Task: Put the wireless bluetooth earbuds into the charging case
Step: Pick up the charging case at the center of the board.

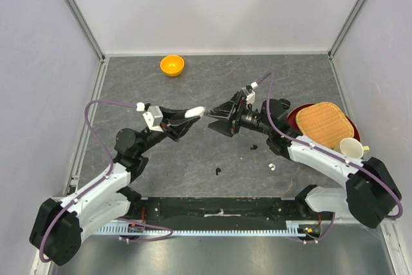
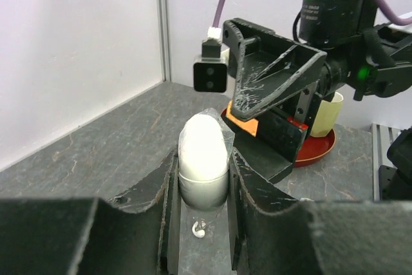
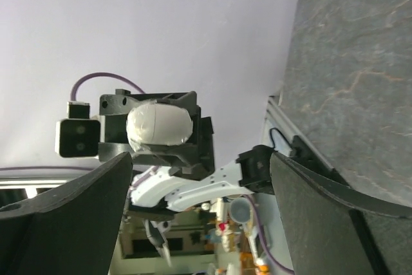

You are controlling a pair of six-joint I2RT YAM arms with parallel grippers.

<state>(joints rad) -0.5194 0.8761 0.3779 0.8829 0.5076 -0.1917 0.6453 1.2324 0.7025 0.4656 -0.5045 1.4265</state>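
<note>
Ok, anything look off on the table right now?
The left gripper holds the white case off the table, looking shut, while a white earbud, a nearer black earbud and a farther black earbud lie scattered. The right gripper is open, empty.

Right claw (image 3: 201, 159) is spread wide, its dark fingers (image 3: 64, 217) sitting at the two lower corners. Dead ahead through the gap, the left gripper (image 3: 161, 128) clamps a white pebble-shaped case (image 3: 154, 124) between black jaws. Its wrist camera (image 3: 77, 136) sits just left of the case, with a purple cable (image 3: 103, 82) looping above. Grey stone tabletop (image 3: 360, 62) fills the claw's right side.
</note>
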